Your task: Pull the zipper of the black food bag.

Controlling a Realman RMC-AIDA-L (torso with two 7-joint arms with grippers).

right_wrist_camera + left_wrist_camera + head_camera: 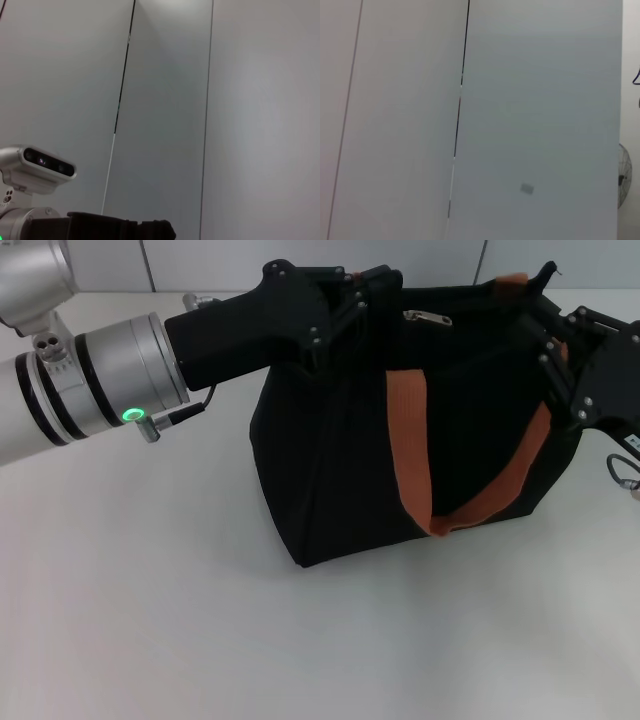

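The black food bag [330, 460] stands upright on the white table, in the middle of the head view, with a brown-orange strap handle [408, 430] hanging down its front. The zipper [426, 317], a small silver pull tab, lies on the bag's top edge. My left gripper [375, 295] reaches in from the left and sits at the top left end of the bag, a little short of the tab. At the bag's right end, my right gripper [555, 340] holds the top corner. Black on black hides how the left gripper stands.
The white table [150, 620] spreads in front of and left of the bag. Both wrist views face grey wall panels. The left arm's wrist camera [47, 167] shows in the right wrist view, and a fan [624, 175] in the left.
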